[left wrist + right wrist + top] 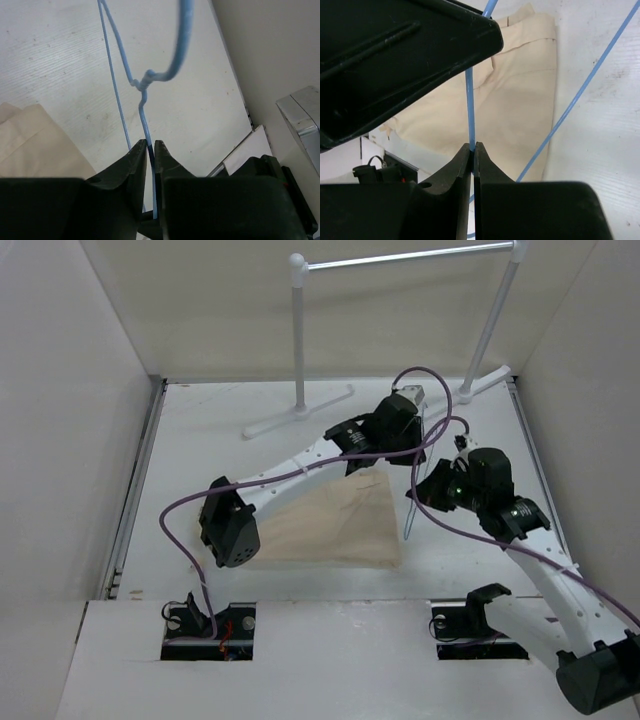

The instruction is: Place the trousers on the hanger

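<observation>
The beige trousers (340,525) lie folded flat on the table in the middle. They also show in the left wrist view (35,142) and the right wrist view (520,100). The hanger (414,510) is a thin pale bluish wire held up off the table to the right of the trousers. My left gripper (426,445) is shut on the hanger wire just below its twisted neck (141,82); the hook (180,45) curves above. My right gripper (426,490) is shut on the same hanger's wire (470,100) over the trousers' edge.
A white tube garment rack (400,260) with a silver bar stands at the back, its feet (300,415) on the table. White walls close in the left and right sides. The left arm's black body (395,55) hangs close above my right gripper.
</observation>
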{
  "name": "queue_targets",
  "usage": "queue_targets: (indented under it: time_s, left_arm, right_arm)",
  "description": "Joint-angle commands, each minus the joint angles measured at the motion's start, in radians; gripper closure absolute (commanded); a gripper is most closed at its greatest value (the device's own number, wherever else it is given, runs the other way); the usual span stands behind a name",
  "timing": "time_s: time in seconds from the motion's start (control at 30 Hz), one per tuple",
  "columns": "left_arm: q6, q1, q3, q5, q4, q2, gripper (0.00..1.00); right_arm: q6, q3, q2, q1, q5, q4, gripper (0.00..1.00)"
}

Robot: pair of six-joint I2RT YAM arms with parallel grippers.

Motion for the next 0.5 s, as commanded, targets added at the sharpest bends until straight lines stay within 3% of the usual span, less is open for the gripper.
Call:
queue_targets:
  time_s: [0.0, 0.1, 0.23, 0.3, 0.33, 0.47]
  left_arm:
    - [-0.007, -0.009, -0.028, -0.036, 0.039, -0.016, 0.94]
    - [-0.049, -0.011, -0.107, -0.068, 0.077, -0.054, 0.99]
    - [-0.148, -0.019, -0.276, -0.108, 0.198, -0.152, 1.0]
    - [-0.194, -0.035, -0.368, -0.152, 0.258, -0.198, 1.0]
    - [-0.217, -0.048, -0.414, -0.189, 0.277, -0.22, 1.0]
    - [-0.299, -0.109, -0.59, -0.359, 0.349, -0.289, 1.0]
  right_arm:
    - [0.022, -0.006, -0.061, 0.01, -0.011, 0.016, 0.91]
    - [0.023, -0.01, -0.107, 0.01, -0.006, -0.026, 0.82]
    - [0.02, -0.007, -0.195, -0.016, 0.003, -0.121, 0.56]
    - [0.025, -0.012, -0.238, -0.031, 0.005, -0.151, 0.53]
    - [0.032, -0.025, -0.252, -0.039, 0.005, -0.155, 0.54]
    - [0.1, -0.12, -0.22, -0.03, 0.023, -0.081, 0.88]
